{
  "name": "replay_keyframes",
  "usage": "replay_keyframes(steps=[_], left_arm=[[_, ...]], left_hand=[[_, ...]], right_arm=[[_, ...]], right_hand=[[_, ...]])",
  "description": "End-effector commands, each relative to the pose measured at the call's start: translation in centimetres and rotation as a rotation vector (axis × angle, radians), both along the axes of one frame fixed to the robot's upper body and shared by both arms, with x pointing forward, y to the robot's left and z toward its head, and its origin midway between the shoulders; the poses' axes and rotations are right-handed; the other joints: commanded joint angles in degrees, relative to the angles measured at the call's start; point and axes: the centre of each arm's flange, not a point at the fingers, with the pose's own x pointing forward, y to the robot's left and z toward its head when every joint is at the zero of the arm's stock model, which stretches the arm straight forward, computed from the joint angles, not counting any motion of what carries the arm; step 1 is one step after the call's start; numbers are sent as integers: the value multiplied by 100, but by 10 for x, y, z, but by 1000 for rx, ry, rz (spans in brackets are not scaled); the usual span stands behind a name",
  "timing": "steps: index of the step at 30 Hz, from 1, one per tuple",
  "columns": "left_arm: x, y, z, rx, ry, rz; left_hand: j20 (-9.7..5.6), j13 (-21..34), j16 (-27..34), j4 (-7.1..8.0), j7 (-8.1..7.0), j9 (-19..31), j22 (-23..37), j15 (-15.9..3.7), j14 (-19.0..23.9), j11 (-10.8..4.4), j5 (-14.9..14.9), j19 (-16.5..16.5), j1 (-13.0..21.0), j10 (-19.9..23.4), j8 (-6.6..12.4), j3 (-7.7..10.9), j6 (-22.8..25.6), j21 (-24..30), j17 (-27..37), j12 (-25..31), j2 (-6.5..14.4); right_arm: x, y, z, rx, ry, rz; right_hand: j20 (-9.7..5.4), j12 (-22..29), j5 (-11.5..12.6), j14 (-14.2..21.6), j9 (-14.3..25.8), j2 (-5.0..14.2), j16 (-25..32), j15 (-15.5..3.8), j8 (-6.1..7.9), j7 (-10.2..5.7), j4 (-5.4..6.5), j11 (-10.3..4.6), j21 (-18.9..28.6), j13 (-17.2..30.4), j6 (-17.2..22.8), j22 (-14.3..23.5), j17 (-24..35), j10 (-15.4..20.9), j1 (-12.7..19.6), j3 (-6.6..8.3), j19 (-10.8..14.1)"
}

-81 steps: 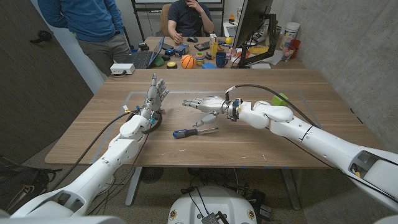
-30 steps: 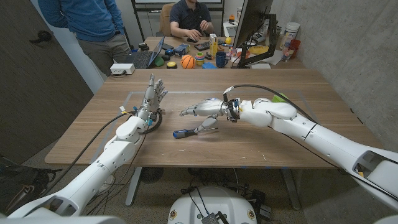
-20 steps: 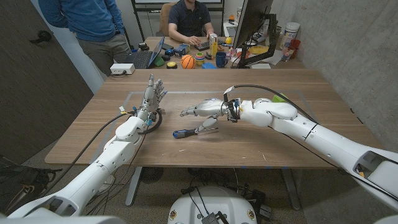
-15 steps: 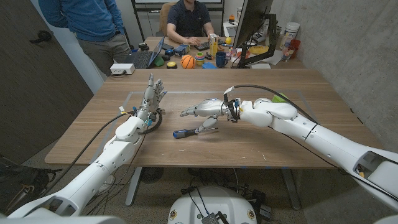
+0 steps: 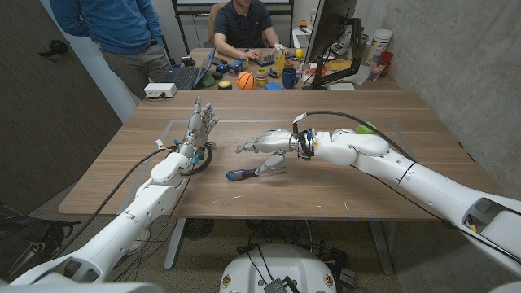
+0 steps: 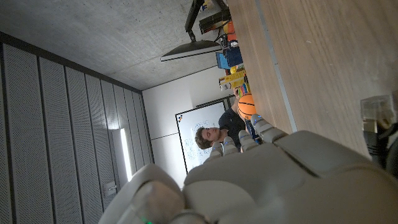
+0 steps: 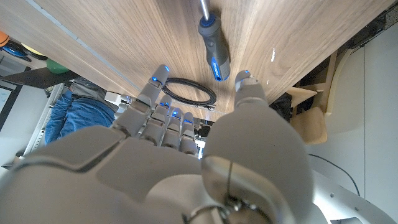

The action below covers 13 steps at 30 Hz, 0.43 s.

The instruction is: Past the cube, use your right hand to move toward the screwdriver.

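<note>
The screwdriver [image 5: 254,172] lies on the tabletop [image 5: 326,191], directly under our right robot hand [image 5: 267,145], whose fingers are spread and hold nothing. We should lower gently, thumb and fingers straddling the handle. Since the earliest frame, this robot hand has dipped toward it; lately it is unmoved.
</note>
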Motion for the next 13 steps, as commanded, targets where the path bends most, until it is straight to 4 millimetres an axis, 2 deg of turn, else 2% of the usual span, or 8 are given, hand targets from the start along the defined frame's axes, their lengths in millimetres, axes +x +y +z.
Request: replay_keyframes(steps=[1,13], left_arm=[[0,-1,1,1,-1,2],[-1,-1,1,2,-2,3]], left_hand=[[52,21,16,4,-12,15,28,35,-184,8,36,-18,-47,-165,37,-35,-265,36,21,14,303],[53,21,16,4,-7,15,28,37,-184,15,41,-21,-47,-162,38,-59,-261,35,21,14,308]], right_arm=[[0,1,1,5,3,4],[0,2,1,11,14,8]], right_hand=[[-22,-29,49,77,34,17,-25,-392,-19,-6,-11,-27,-11,21,79,19,3,56,80,-47,60],[-21,-35,55,108,35,33,-41,-390,-21,5,12,-11,-40,22,125,20,5,90,100,-88,90]])
